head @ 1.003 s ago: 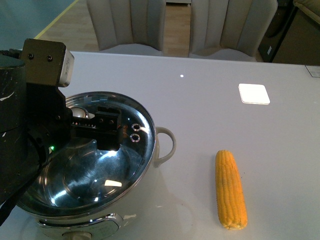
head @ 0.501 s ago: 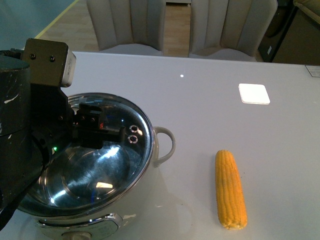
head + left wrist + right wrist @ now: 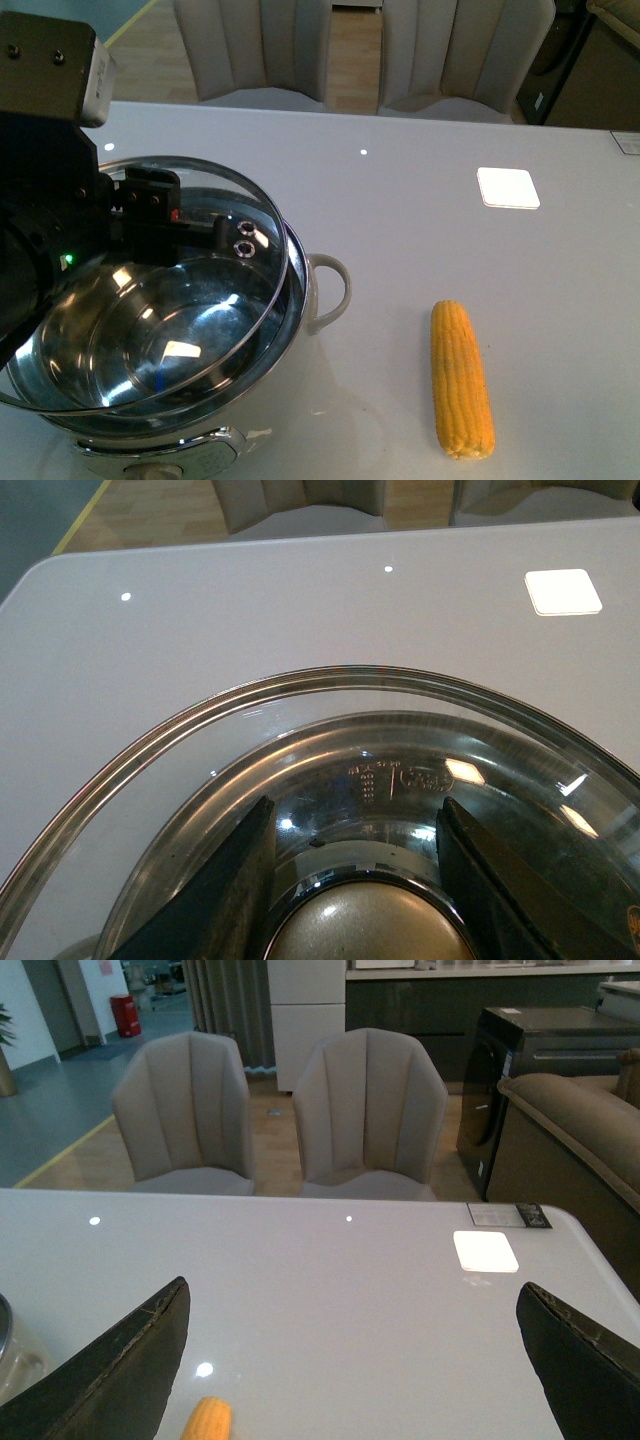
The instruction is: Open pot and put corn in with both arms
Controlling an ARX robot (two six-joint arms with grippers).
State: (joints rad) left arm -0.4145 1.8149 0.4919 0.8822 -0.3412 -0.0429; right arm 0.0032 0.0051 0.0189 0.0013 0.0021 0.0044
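The cream-white pot (image 3: 318,300) with a shiny steel bowl stands at the table's front left, its loop handle toward the corn. My left gripper (image 3: 160,215) is shut on the knob (image 3: 375,930) of the glass pot lid (image 3: 200,330) and holds it lifted and tilted just above the pot, shifted left. In the left wrist view the lid rim (image 3: 180,730) arcs across and both fingers (image 3: 235,880) flank the knob. The yellow corn (image 3: 461,379) lies on the table to the pot's right; its tip shows in the right wrist view (image 3: 207,1422). My right gripper (image 3: 355,1360) is open above the table.
A white square patch (image 3: 508,187) lies on the grey table (image 3: 420,200) at the back right, also in the right wrist view (image 3: 485,1250). Two beige chairs (image 3: 370,1110) stand behind the table's far edge. A brown sofa (image 3: 590,1120) is at the right.
My left gripper has lifted the pot lid off the rim and carried it up and to the left. The corn has not moved.
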